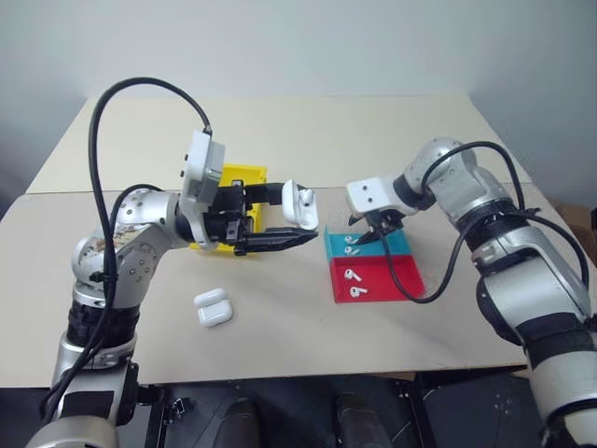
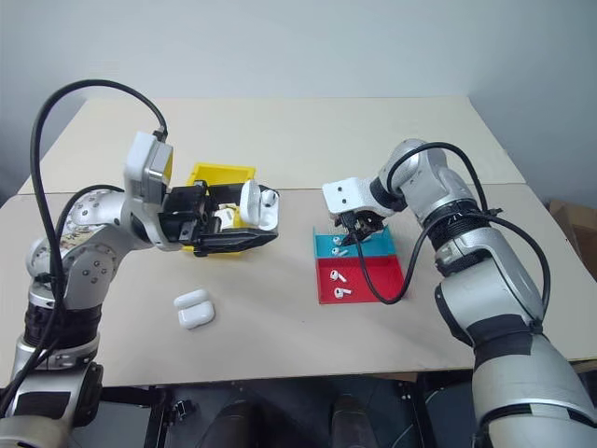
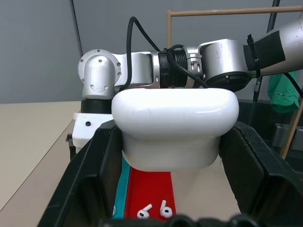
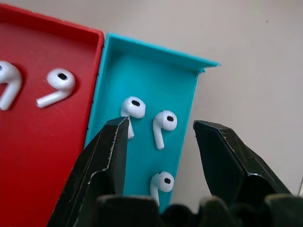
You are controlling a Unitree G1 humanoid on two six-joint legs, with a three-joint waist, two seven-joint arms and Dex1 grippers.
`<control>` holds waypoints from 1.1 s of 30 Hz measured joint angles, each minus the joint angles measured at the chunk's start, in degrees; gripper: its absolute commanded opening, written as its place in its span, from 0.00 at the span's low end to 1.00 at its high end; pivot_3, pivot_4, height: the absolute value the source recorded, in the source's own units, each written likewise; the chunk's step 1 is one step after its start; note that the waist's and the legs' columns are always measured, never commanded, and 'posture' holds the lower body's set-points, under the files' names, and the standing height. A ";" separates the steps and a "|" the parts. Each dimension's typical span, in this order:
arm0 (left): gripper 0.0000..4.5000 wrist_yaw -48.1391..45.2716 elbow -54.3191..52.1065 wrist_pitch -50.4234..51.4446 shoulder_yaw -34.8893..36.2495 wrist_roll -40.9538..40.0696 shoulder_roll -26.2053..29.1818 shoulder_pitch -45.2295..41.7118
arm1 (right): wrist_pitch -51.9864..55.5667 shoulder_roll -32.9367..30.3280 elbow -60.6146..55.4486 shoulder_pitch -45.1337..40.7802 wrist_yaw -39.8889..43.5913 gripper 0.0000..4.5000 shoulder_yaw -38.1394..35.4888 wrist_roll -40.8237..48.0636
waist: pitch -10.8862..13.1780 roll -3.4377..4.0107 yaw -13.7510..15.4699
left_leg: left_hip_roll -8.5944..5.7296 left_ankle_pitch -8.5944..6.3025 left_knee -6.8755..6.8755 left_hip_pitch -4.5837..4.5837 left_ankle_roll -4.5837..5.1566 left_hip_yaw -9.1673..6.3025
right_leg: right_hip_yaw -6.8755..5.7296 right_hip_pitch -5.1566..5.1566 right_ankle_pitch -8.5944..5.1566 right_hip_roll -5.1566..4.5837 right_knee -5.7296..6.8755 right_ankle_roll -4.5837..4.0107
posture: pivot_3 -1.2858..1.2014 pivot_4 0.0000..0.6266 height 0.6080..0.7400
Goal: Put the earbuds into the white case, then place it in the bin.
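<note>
While the left gripper [image 1: 280, 219] clamps the white case [image 1: 298, 203], the right gripper's [image 4: 161, 137] parted jaws hang over tiny, slippery-looking earbuds [image 4: 163, 124], best pinched at the stems.

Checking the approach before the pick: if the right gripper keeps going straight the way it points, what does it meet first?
Probably the earbuds in the blue tray: the right gripper hangs open right over them, though its height above them is unclear.

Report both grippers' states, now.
Left gripper: shut on an open white case.
Right gripper: jaws open, holding nothing, over the earbuds in the blue tray.
</note>
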 measured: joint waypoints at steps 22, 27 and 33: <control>0.62 1.55 -2.49 0.26 1.21 -0.39 1.71 1.23 | -6.04 5.50 12.68 -1.11 -11.13 0.59 -1.57 -8.17 | 0.01 0.02 -0.20 | 0.00 0.00 0.00 0.03 0.01 0.01 | 0.01 0.01 0.00 0.00 0.08 0.00 | 0.52 0.24 1.00; 0.62 1.87 -2.63 0.58 1.21 -0.99 1.89 1.23 | -6.13 6.26 13.31 -1.11 -11.19 0.59 -2.55 -8.19 | 0.01 0.02 -0.23 | 0.00 -0.01 0.00 0.05 0.01 0.00 | 0.01 0.02 0.00 0.00 0.09 0.00 | 0.52 0.24 1.00; 0.62 2.47 -2.83 0.95 1.27 -1.45 2.26 1.24 | -6.63 6.48 13.41 -1.11 -10.89 0.54 -3.04 -8.77 | 0.01 0.02 -0.21 | 0.00 -0.01 0.00 0.04 0.01 0.00 | 0.01 0.01 0.00 0.00 0.08 0.00 | 0.52 0.24 1.00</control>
